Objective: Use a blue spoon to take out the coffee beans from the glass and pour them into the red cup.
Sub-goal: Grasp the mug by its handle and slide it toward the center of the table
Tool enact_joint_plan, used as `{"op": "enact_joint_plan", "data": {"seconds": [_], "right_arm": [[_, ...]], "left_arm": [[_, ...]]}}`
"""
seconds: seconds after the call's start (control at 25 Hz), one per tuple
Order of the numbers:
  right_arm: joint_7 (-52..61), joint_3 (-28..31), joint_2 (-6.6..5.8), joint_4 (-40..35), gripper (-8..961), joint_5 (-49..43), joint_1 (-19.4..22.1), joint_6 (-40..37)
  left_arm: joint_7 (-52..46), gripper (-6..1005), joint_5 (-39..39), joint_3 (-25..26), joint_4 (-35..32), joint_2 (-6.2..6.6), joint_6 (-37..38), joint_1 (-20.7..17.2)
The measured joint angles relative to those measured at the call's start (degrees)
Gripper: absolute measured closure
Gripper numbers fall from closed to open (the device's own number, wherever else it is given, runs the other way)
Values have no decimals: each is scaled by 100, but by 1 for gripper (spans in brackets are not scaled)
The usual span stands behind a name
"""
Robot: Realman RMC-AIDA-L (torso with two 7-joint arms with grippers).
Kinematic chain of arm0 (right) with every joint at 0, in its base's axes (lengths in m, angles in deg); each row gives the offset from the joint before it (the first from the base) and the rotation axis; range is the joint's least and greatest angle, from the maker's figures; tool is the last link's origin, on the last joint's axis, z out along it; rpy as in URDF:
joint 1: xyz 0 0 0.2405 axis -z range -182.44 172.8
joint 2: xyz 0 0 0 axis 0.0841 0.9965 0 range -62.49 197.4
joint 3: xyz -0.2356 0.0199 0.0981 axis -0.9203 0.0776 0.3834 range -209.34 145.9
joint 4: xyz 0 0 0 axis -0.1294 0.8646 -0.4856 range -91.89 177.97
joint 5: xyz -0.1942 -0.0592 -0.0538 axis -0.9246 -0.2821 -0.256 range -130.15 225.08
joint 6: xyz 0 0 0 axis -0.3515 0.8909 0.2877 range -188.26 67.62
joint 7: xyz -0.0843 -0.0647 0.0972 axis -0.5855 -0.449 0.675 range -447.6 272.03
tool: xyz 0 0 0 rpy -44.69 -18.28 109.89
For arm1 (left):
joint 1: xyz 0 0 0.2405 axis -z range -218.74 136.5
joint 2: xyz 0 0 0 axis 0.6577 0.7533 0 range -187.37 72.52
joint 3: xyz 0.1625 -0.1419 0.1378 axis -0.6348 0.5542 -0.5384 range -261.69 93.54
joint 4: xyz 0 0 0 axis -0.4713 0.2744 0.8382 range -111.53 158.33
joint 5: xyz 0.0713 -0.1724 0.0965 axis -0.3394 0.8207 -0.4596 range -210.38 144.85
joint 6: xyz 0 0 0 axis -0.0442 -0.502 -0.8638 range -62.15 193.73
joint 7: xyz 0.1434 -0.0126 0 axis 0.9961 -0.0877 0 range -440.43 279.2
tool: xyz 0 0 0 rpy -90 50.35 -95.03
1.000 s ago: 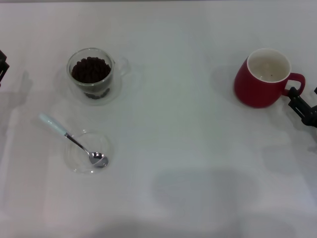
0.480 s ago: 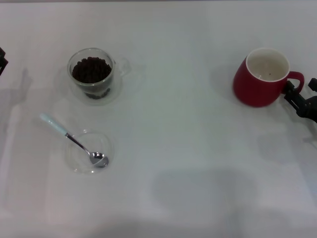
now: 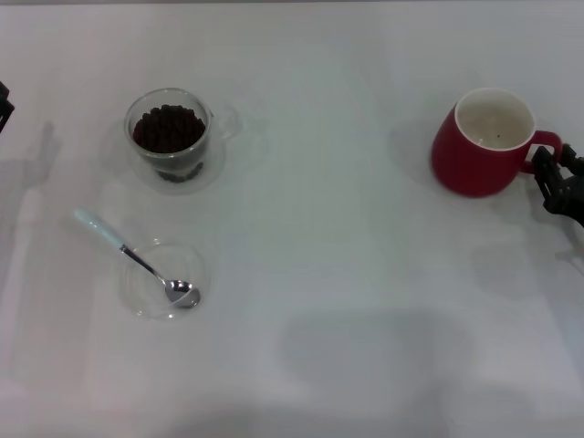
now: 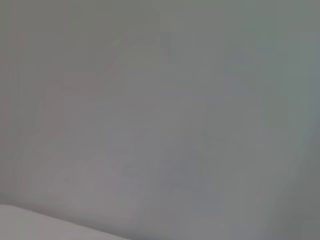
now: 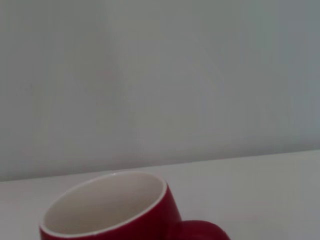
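The glass (image 3: 170,139) stands at the back left with a heap of coffee beans (image 3: 167,128) in it. The blue spoon (image 3: 137,259) lies nearer me, its metal bowl resting in a shallow clear dish (image 3: 146,297) and its pale blue handle pointing back left. The red cup (image 3: 479,151) stands at the back right with its loop handle toward the right edge; it also shows in the right wrist view (image 5: 120,212). My right gripper (image 3: 557,167) is closing, right beside the cup's handle. My left gripper (image 3: 4,102) barely shows at the far left edge.
The white table (image 3: 328,274) spreads wide between the glass and the red cup. The left wrist view shows only a blank pale surface.
My right gripper has closed partway beside the red cup's handle. The glass, spoon and dish have not moved.
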Motion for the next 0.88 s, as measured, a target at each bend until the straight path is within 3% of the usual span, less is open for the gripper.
{"op": "enact_joint_plan", "data": {"seconds": [0.28, 0.88], "right_arm": [[-20, 0, 1, -12, 776, 0, -44, 6], [-71, -61, 32, -333, 786, -450, -170, 161]], "left_arm": [[18, 110, 0, 0, 0, 0, 0, 6], [-6, 110, -3, 0, 0, 0, 0, 27]]}}
